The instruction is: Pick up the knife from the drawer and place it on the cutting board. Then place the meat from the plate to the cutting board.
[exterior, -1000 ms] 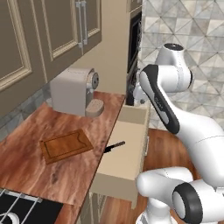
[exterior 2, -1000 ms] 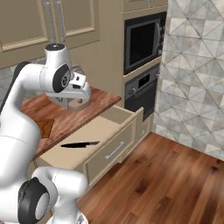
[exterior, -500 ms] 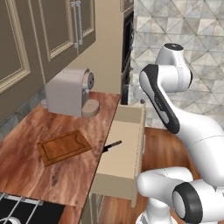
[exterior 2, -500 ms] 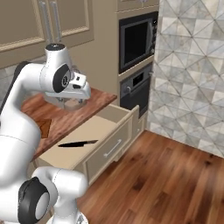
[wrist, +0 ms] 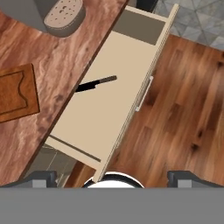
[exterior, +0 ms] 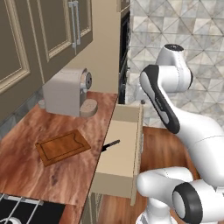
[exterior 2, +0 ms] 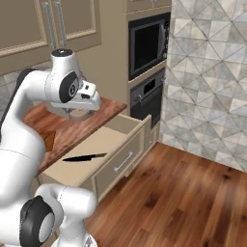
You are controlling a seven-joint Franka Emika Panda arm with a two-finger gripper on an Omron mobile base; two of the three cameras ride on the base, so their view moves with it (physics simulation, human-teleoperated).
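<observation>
The drawer (wrist: pixel 109 109) stood pulled out from the wooden counter (exterior: pixel 52 175). The knife (wrist: pixel 95 83) lay flat inside it, near the counter edge, with its black blade tucked a little under that edge. The cutting board (exterior: pixel 62 146) lay on the counter, near the drawer side. The gripper (wrist: pixel 113 177) hung high above the drawer, wide open and holding nothing

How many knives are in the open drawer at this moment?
1. The knife lies flat on the floor of the drawer, against the side next to the countertop, its blade end slightly under the counter edge. Nothing else shows in the drawer, though the counter overhang hides that edge.
</observation>
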